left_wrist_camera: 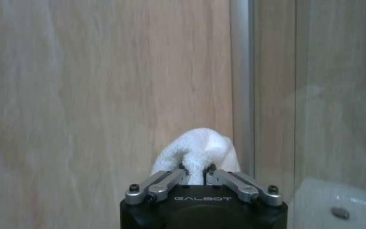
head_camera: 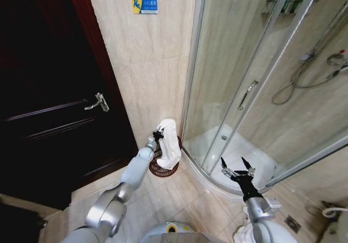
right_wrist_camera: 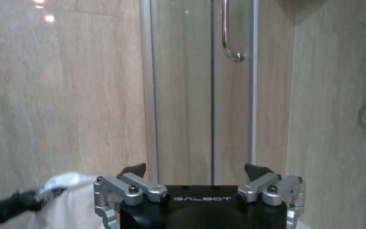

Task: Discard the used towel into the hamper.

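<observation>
A white towel (head_camera: 169, 142) hangs from my left gripper (head_camera: 159, 132), which is shut on its top fold. The cloth drapes down over the hamper (head_camera: 161, 169), a dark reddish-brown ribbed basket standing on the floor in the corner by the wall. In the left wrist view the fingers (left_wrist_camera: 167, 180) pinch the towel (left_wrist_camera: 199, 150) in front of the beige wall. My right gripper (head_camera: 237, 169) is held open over the shower threshold, away from the towel. The right wrist view shows its spread fingertips (right_wrist_camera: 134, 170) and, farther off, the towel (right_wrist_camera: 68, 188).
A dark wooden door (head_camera: 49, 91) with a lever handle (head_camera: 98, 103) stands to the left. A curved glass shower enclosure (head_camera: 244, 91) with a white tray (head_camera: 217, 145) is at the right. A white cloth (head_camera: 244, 233) lies on the tiled floor near my base.
</observation>
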Robot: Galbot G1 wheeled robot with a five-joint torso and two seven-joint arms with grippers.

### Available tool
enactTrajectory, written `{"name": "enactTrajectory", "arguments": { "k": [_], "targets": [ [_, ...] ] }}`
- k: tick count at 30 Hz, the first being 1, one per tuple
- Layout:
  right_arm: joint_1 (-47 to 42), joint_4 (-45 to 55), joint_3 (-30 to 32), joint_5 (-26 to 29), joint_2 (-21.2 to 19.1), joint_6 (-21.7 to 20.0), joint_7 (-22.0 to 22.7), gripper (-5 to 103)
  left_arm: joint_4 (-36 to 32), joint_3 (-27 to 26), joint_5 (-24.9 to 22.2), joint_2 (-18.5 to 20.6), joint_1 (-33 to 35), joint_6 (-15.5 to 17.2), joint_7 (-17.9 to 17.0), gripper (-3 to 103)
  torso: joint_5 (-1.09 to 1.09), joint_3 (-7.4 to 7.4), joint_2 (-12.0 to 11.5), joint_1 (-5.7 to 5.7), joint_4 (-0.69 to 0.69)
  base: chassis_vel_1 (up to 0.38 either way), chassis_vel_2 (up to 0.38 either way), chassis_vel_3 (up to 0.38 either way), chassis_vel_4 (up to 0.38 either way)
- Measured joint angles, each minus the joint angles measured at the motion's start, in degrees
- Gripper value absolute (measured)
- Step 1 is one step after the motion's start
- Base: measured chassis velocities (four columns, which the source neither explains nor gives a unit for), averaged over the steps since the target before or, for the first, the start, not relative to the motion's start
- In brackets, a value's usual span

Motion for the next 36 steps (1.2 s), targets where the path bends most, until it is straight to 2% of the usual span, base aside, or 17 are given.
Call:
{"name": "enactTrajectory", "arguments": {
  "k": [6,10,16,17,20,21,22,25,28,29,30,33,35,36],
  "targets": [
    [-0.43,-0.10,-0.02,1.87,0.00,0.55,0.05,100,-0.68,-4.62,5.60,-1.36,2.08,0.34,0.23,7,0.01,0.00,0.00,0.00,-0.01,0.000,0.000,0.000,0.000],
    [-0.19,-0.19,-0.05,2.07,-0.01,0.26,0.10,100,-1.12,-5.92,8.81,-1.68,3.31,0.33,1.02,7,0.01,0.00,0.00,0.00,-0.01,0.000,0.000,0.000,0.000],
    [-0.09,-0.17,-0.59,1.50,-0.01,-0.07,0.07,100,-0.97,-4.79,9.18,-1.54,4.40,0.02,2.61,7,0.01,0.00,0.00,0.00,0.00,0.000,0.000,0.000,0.000],
    [0.00,-0.47,-0.64,1.05,-0.01,0.04,0.06,100,-0.92,-4.45,9.30,-1.56,4.43,-0.03,3.43,4,0.01,-0.01,0.00,0.00,-0.01,0.000,0.000,0.000,0.000],
    [0.11,-0.75,-0.68,0.51,-0.01,0.18,0.06,100,-0.38,-3.10,9.35,-1.61,4.31,0.19,4.15,20,0.01,0.00,0.00,0.00,-0.01,0.000,0.000,0.000,0.000],
    [0.11,-0.75,-0.68,0.51,-0.01,0.18,0.06,100,-0.38,-3.10,9.35,-1.61,4.31,0.19,4.15,20,0.01,0.00,0.00,0.00,-0.01,0.000,0.000,0.000,0.000],
    [0.16,-0.75,-0.68,0.41,-0.01,0.17,0.06,100,-0.30,-2.60,9.65,-1.49,4.30,0.29,4.75,25,0.02,0.00,0.00,0.00,-0.01,0.000,0.000,0.000,0.000],
    [0.46,-0.75,-0.68,0.23,-0.01,0.15,0.06,100,-0.26,-1.96,10.86,-1.35,4.50,0.30,6.33,30,0.02,0.00,0.00,0.00,-0.01,0.000,0.000,0.000,0.000],
    [0.71,-0.71,-0.67,0.16,-0.01,0.08,0.06,100,-0.62,-1.38,11.71,-1.35,5.19,0.74,8.45,46,0.01,0.00,0.00,0.00,-0.01,0.000,0.000,0.000,0.000],
    [0.74,-0.65,-0.67,0.14,-0.01,0.04,0.05,100,-1.35,-1.21,11.84,-1.21,5.62,1.96,10.37,52,0.01,0.00,0.00,0.00,-0.01,0.000,0.000,0.000,0.000],
    [0.74,-0.65,-0.67,0.14,-0.01,0.04,0.05,100,-1.35,-1.21,11.84,-1.21,5.62,1.96,10.37,52,0.01,0.00,0.00,0.00,-0.01,0.000,0.000,0.000,0.000],
    [0.75,-0.64,-0.67,0.04,-0.01,0.03,0.05,100,-3.01,-1.53,13.95,-0.55,6.16,5.87,15.03,69,0.01,0.00,0.00,0.00,-0.01,0.000,0.000,0.000,0.000],
    [0.72,-0.64,-0.63,0.04,-0.01,0.03,0.05,100,-3.30,-1.61,14.19,-0.51,6.23,6.97,15.23,69,0.01,0.00,0.00,0.00,-0.01,0.000,0.000,0.000,0.000],
    [0.66,-0.62,-0.59,0.04,-0.01,0.03,0.05,100,-3.54,-1.59,14.14,-0.51,6.28,7.97,15.05,74,0.01,0.00,0.00,0.00,-0.01,0.000,0.000,0.000,0.000]
  ]
}}
